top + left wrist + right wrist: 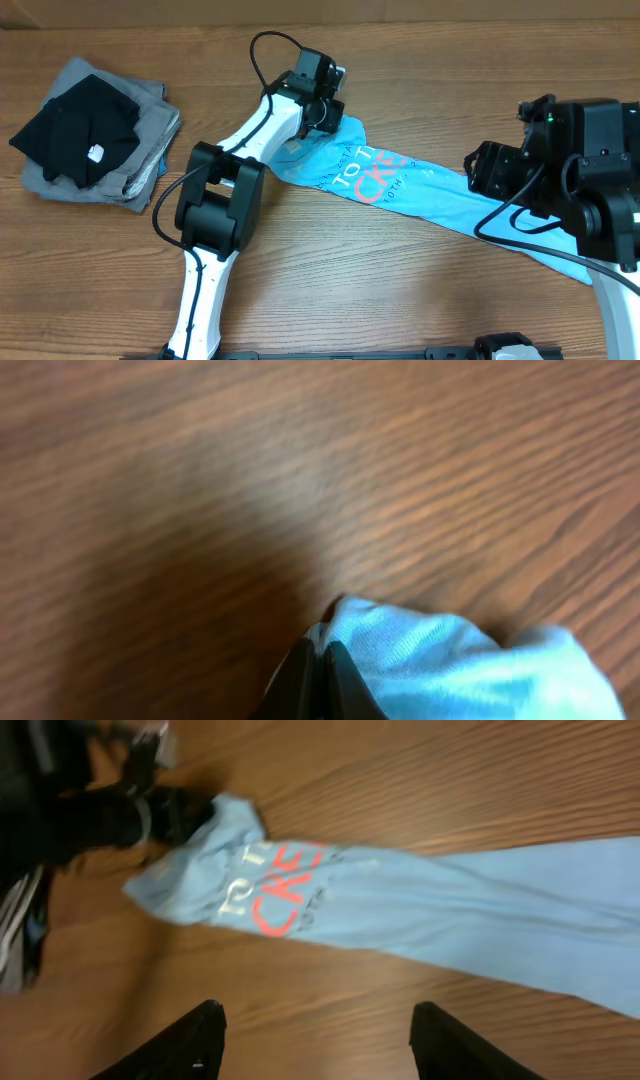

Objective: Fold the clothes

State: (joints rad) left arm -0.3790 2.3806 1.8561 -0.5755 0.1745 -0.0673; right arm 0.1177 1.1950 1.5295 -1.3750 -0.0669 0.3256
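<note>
- Stretching across the wooden table (450, 60), the sky-blue T-shirt (420, 185) lies as a long, narrow, rumpled band, with one end under the left arm and the other under the right arm.
- White and orange-red lettering (375, 170) shows on the T-shirt's upper side, nearer the end at the left arm; the words cannot be read whole.
- The left gripper (328, 112) is at that same end of the T-shirt, down at the cloth. In the left wrist view its fingers (312, 675) are pressed together with no gap, and a bunched fold of blue fabric sits right against them, so it has the T-shirt's edge pinched.
- The right gripper (318, 1015) hangs above the table just beside the T-shirt's long edge. Its two fingers stand wide apart with only bare wood between them, and it has hold of nothing.
- The rest of the clothes (95, 135) lie in a stack well apart from the T-shirt, beyond the left arm: a black garment with a small white tag (97, 153) on top of grey ones.
</note>
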